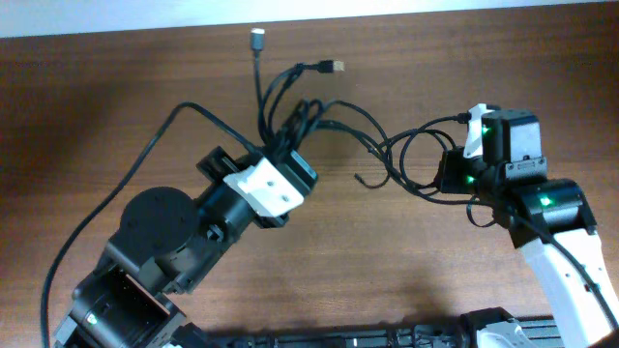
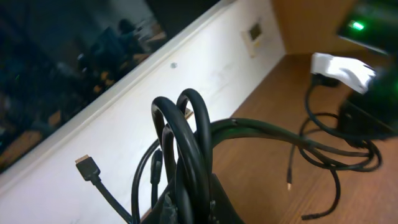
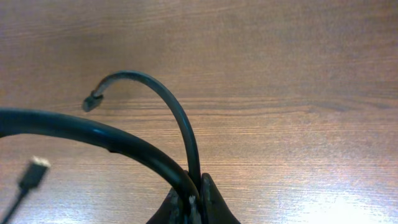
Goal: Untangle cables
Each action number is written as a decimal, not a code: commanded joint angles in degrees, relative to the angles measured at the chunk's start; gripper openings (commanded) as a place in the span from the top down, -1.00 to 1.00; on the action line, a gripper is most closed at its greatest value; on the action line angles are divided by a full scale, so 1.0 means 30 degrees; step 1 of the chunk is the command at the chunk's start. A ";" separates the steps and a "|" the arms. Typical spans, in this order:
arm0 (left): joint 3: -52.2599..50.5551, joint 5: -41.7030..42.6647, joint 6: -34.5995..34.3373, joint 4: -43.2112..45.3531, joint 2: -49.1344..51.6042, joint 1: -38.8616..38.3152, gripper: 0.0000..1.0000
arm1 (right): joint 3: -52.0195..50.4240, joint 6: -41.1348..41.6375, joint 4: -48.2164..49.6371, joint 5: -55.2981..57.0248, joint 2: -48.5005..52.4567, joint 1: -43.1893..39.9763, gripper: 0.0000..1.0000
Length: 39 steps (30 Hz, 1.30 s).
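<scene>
cut off | left gripper [image 2: 194, 202] at bottom edge, cables [image 2: 189, 137] in front; right gripper [image 3: 195, 194] at bottom edge

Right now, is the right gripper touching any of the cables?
Touching. The right wrist view shows two black cables running straight into the right gripper, pinched between its closed fingertips with no gap.

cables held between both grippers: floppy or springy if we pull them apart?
Probably springy rather than limp: the cables stand in upright loops above the left gripper, and a free end holds its arc out of the right gripper. Likely light, since the cords look thin. The plug ends may snag in the loops when pulled.
</scene>
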 commanded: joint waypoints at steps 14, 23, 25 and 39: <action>0.0517 -1.1322 -0.7570 0.2295 -0.0656 0.0073 1.00 | -0.0066 0.0284 -0.0284 0.1384 0.1268 -0.0058 0.92; 0.0517 -1.4426 -0.9974 0.2375 -0.0656 0.0066 1.00 | -0.0066 0.0284 -0.0277 0.1384 0.1268 -0.0058 0.00; 0.0517 -1.4418 -0.9974 0.2375 -0.0656 0.0066 1.00 | -0.0066 0.0284 -0.0270 0.1377 0.1268 -0.0058 -0.19; 0.0517 -1.2145 -0.9296 0.2237 -0.0495 0.0066 1.00 | -0.0058 0.0051 0.1326 -0.1625 0.0670 -0.0058 -0.56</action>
